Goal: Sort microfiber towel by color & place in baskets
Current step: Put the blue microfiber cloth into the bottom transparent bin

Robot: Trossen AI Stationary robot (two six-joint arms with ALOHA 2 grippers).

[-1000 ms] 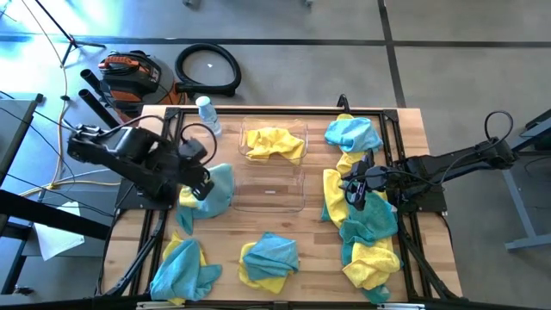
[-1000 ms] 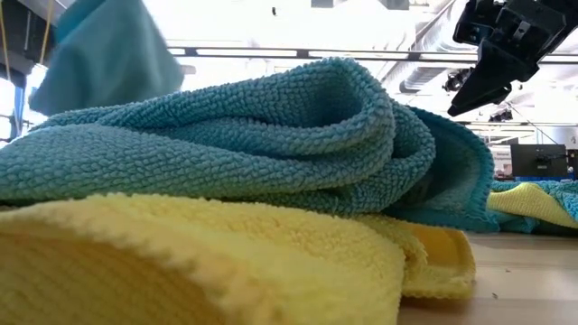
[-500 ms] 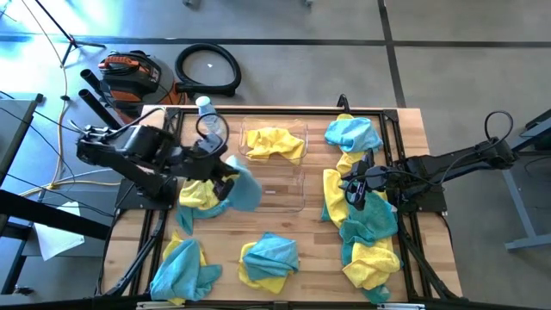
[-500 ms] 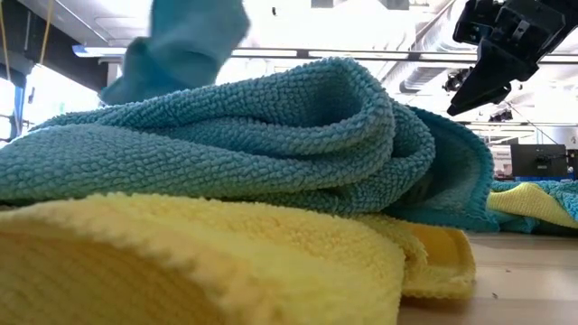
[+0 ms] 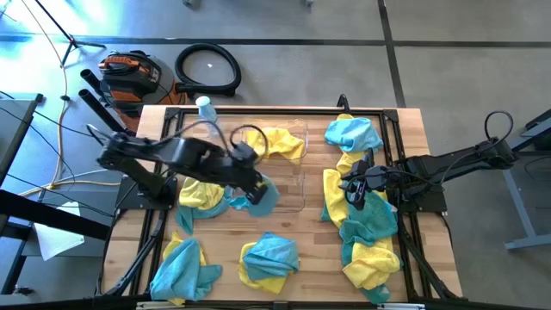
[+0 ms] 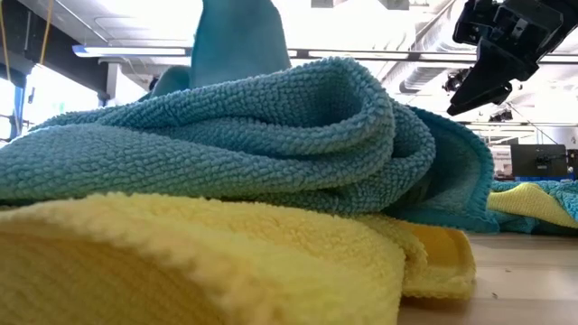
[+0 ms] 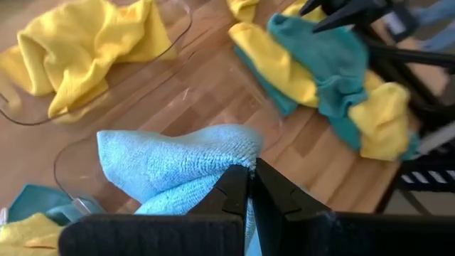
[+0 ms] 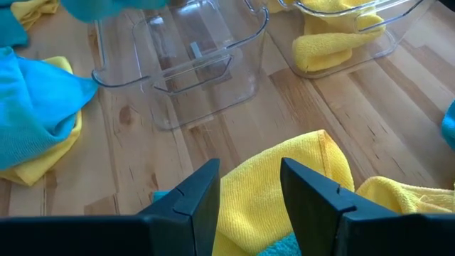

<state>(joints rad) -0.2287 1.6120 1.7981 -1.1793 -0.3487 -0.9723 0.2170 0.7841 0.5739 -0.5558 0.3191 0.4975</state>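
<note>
I'm early in the sort, by my read: one basket point(image 5: 277, 136) holds only yellow towels point(image 5: 274, 144), the other basket point(image 5: 286, 191), nearer the desk point(image 5: 310, 250) centre, looks empty so far. Lots left: mixed teal/yellow piles on the desk front edge point(image 5: 269, 260), front-left corner point(image 5: 182, 267) & a long heap down the right side point(image 5: 366, 224). My left pincer point(image 7: 250, 186) is clamped tight on a teal towel point(image 7: 178, 160), which hangs from the fingertips above the empty basket's near-left rim, not yet inside it. Right pincer point(image 8: 249, 185) has its fingers partly open, holding nothing, hovering just over a yellow towel point(image 8: 284, 186) in the right-side heap w/ both baskets beyond it. Next up imo: drop the teal in the empty basket, then the right arm picks.
</note>
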